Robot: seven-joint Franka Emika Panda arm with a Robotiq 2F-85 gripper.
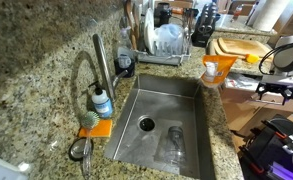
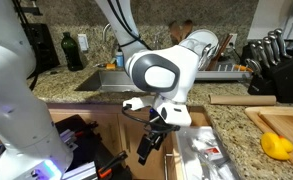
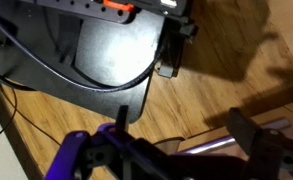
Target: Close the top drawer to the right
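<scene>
The top drawer (image 2: pixel 193 133), a shallow, wide box with medium-brown wooden sides and a smooth, pale whitish-grey interior, stands pulled out from under the front edge of the speckled brown-and-grey granite worktop (image 2: pixel 229 117). Flat white packets lie inside it. Directly above the drawer, near the same front edge, a light wooden cutting board (image 2: pixel 269 124) lies flat on the stone and carries a rounded yellow object (image 2: pixel 276 146).

The black Robotiq gripper (image 2: pixel 149 148) hangs off the worktop's front edge on the glossy white arm. It points down and slightly tilted, just beside the drawer's open side and lower than the stone surface. In the wrist view its dark fingers (image 3: pixel 254 138) are smeared by blur. They seem to stand apart with nothing between them, over warm brown wood-plank flooring (image 3: pixel 216 90) and a smooth black curved object (image 3: pixel 106 60).

Further along the worktop, a rectangular brushed stainless-steel sink (image 1: pixel 171 100) is set into the granite. At the back edge beside the sink stands a wire dish rack (image 1: pixel 166 45) holding pale plates. Toward the far back corner in an exterior view, an angular black knife block (image 2: pixel 266 65) bristles with silver handles against the white wall.
</scene>
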